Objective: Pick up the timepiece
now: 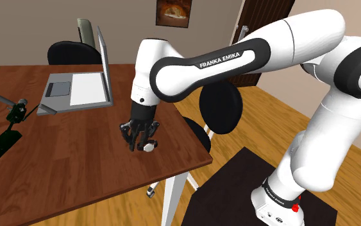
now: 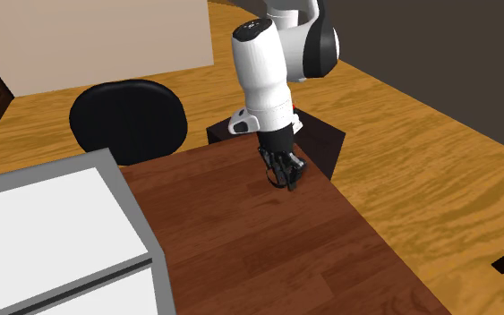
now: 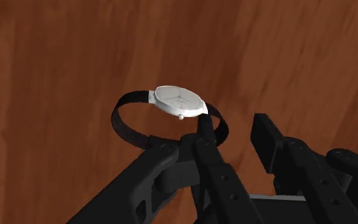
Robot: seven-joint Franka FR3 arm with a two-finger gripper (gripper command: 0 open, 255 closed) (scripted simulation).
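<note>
Wrist view: we see the watch [image 3: 179, 100], a pale round face on a black strap loop, lying on the dark wooden bench [image 3: 56, 57] just ahead of the fingertips.
Hand: the hand [image 3: 233, 129] is open; its two black fingers stand apart, with bare wood showing between them.
Watch against the fingers: the face and most of the loop sit to the outer side of one finger [image 3: 206, 143], and only the near bend of the strap reaches into the gap. That finger seems to touch the strap, though from this angle we cannot tell whether it presses on it or merely stands in front of it.
Shoulder view: the hand is low over the bench, near the edge toward the stand, with the white face right at the fingertips.
Second exterior view: the last link of the arm stands nearly upright and the hand is close above the wood.
Done: we judge the reach and the descent complete, or nearly so.
Left: closing on the strap or case, then lifting; nothing shows the watch off the bench.
Concern: the grasp looks off-centre to us, so closing here might catch only the thin strap or nudge the watch aside. A small shift toward the face looks wise first.
</note>
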